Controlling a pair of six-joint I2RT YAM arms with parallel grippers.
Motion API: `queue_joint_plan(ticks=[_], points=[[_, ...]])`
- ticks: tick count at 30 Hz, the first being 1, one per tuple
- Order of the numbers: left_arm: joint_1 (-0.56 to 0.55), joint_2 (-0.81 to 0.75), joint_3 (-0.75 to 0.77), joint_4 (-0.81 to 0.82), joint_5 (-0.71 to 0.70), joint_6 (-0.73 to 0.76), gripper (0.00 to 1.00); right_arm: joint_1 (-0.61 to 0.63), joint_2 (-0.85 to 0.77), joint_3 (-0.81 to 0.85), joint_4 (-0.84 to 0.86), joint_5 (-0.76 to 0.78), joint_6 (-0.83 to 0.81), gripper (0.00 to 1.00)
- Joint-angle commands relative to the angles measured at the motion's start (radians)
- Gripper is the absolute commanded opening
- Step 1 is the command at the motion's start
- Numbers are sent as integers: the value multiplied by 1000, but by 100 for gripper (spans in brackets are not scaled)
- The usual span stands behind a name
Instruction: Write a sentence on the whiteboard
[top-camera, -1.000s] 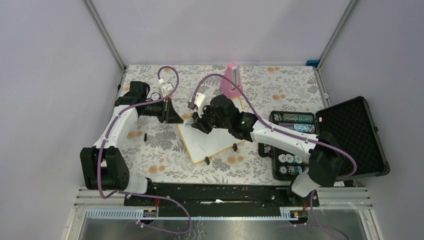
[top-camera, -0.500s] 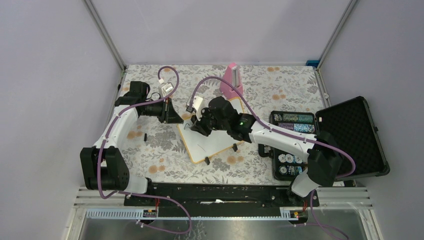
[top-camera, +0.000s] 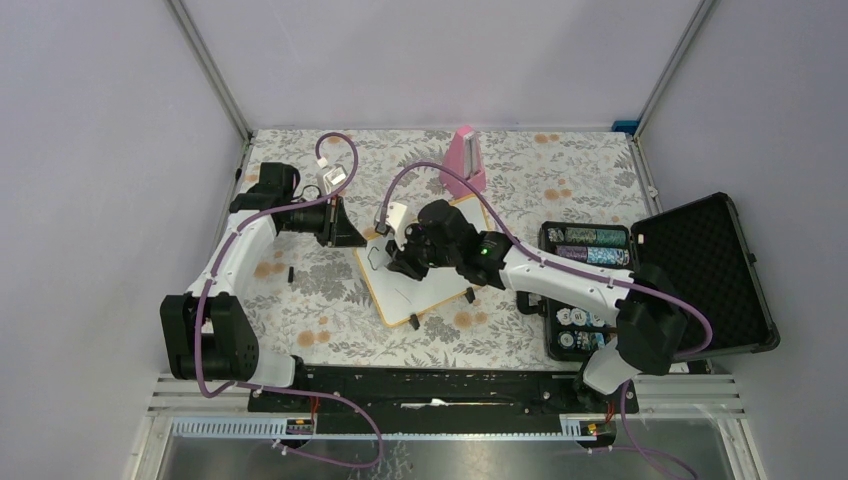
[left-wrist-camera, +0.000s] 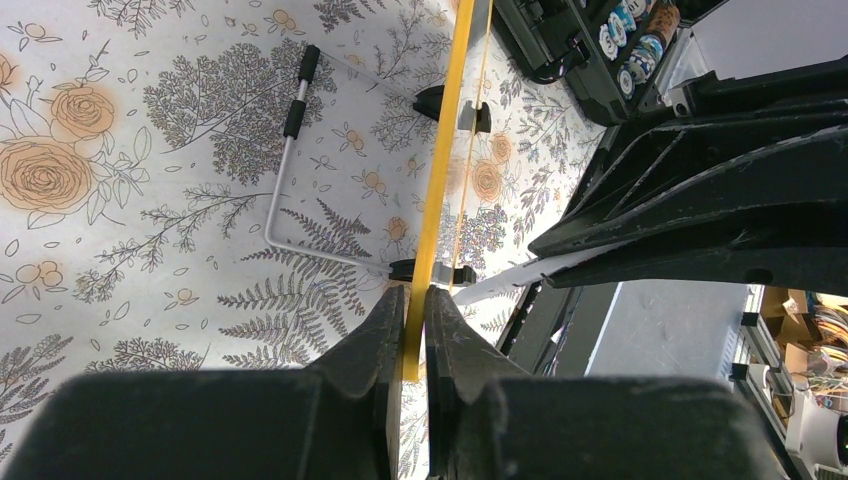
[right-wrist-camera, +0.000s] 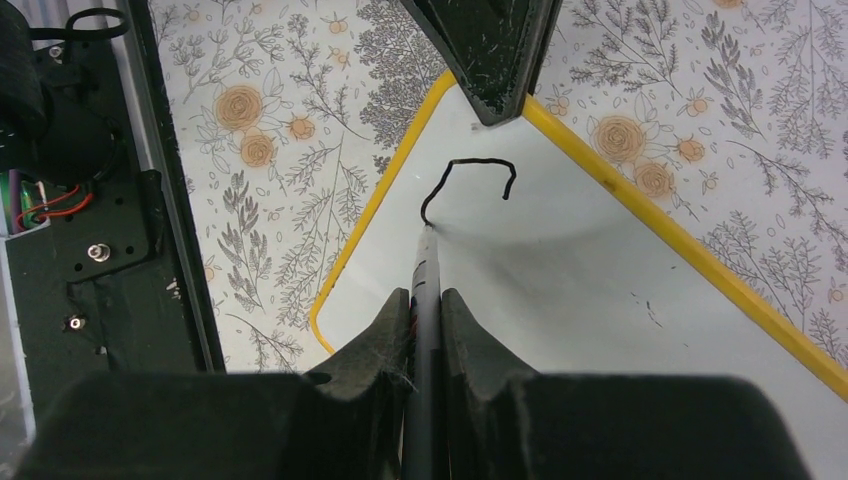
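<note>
The whiteboard (top-camera: 425, 292) with a yellow-orange rim lies tilted on the floral table. My left gripper (top-camera: 352, 240) is shut on its far-left corner; in the left wrist view the rim (left-wrist-camera: 442, 170) runs edge-on between the closed jaws of that gripper (left-wrist-camera: 415, 300). My right gripper (top-camera: 396, 262) is shut on a black marker (right-wrist-camera: 426, 268), whose tip touches the board surface (right-wrist-camera: 600, 300). Of the sentence, only one curved black stroke (right-wrist-camera: 470, 172) shows, near the corner that the left fingers (right-wrist-camera: 495, 60) hold.
A pink metronome-like object (top-camera: 465, 160) stands behind the board. An open black case (top-camera: 700, 265) with rolls of chips (top-camera: 585, 245) sits at the right. A small black cap (top-camera: 290, 273) lies left of the board. A wire stand (left-wrist-camera: 285, 150) props the board.
My right gripper has moved down and toward the near side with the marker, and the black stroke now shows on the board. The left arm has not moved.
</note>
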Motion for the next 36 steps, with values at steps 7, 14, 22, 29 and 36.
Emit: queue_joint_plan(ticks=[7, 14, 22, 29, 36], points=[[3, -31, -4, 23, -25, 14, 0, -2, -74, -9, -19, 82, -39, 0], [4, -38, -10, 23, -30, 16, 0, -20, -126, -10, -37, 7, -39, 0], [3, -39, -8, 23, -24, 20, 0, -54, -167, -30, -60, -53, -32, 0], [3, -38, -5, 23, -22, 21, 0, -58, -137, -24, -44, -46, -32, 0], [4, -47, -13, 23, -23, 23, 0, -58, -124, -18, -33, -47, -27, 0]])
